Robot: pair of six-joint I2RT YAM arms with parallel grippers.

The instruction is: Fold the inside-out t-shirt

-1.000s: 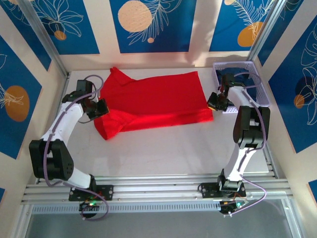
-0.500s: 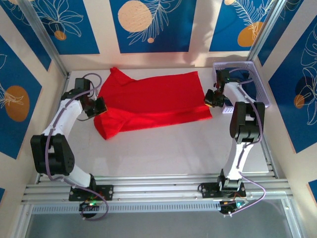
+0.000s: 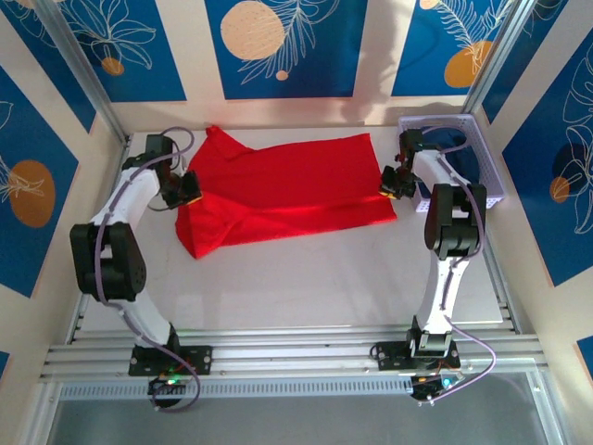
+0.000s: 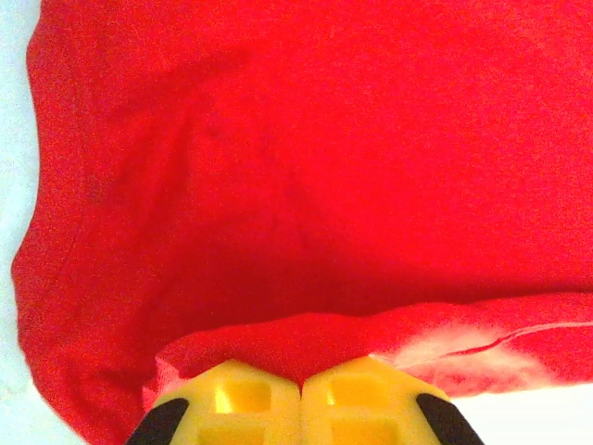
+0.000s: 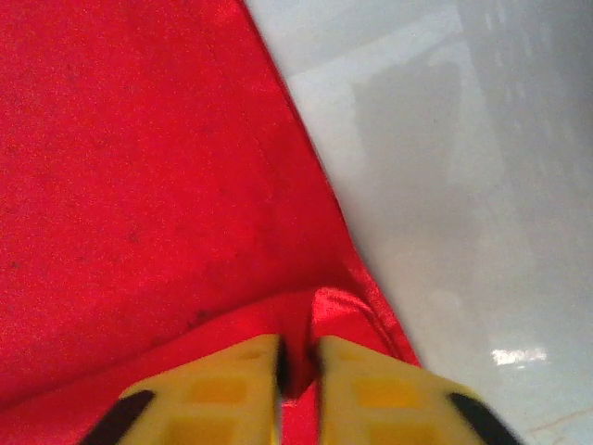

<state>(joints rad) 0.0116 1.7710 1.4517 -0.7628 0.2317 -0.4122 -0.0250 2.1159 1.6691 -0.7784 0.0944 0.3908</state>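
t-shirt [image 3: 287, 190] spread on tabletop [image 3: 324, 278] beside basket [image 3: 443, 120] | left tool [image 4: 301, 385] clenched on edge far from basket | right tool [image 5: 298, 362] at basket-side corner, jaws a crack apart, cannot tell if gripping | judge: keep cloth taut, both ends level, before folding

t-shirt [image 4: 306, 167] cropped top and right, left wrist | left fingers [image 4: 241, 408] cropped below | right fingers [image 5: 371, 389] cropped below

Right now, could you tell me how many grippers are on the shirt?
2. The left gripper is shut on the left edge of the shirt; the right gripper pinches the right edge, with cloth between its fingers.
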